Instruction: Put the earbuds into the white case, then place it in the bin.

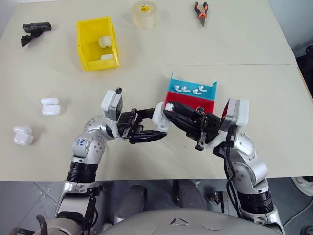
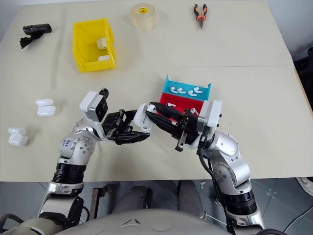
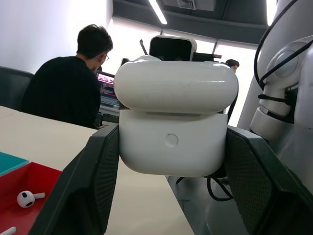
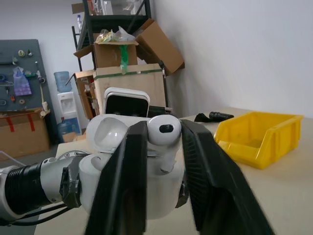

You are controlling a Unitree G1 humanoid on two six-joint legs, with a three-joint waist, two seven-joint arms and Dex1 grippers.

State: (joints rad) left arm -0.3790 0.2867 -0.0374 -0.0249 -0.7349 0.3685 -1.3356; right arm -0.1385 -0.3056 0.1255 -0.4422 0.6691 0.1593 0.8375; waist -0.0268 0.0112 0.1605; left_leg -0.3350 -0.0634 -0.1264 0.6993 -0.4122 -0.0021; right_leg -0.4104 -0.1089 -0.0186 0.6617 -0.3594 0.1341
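My left gripper is shut on the white case, held above the table in front of me. In the left wrist view the case sits clamped between both fingers. My right gripper meets it from the right. It is shut on one earbud, whose stem points down into the case under the raised lid. More earbuds lie in the tray. The yellow bin stands at the far left and holds two white cases.
The red and blue tray sits just behind my grippers. Two white cases lie at the left. A tape roll, pliers and a black object lie along the far edge. A person sits beyond the table.
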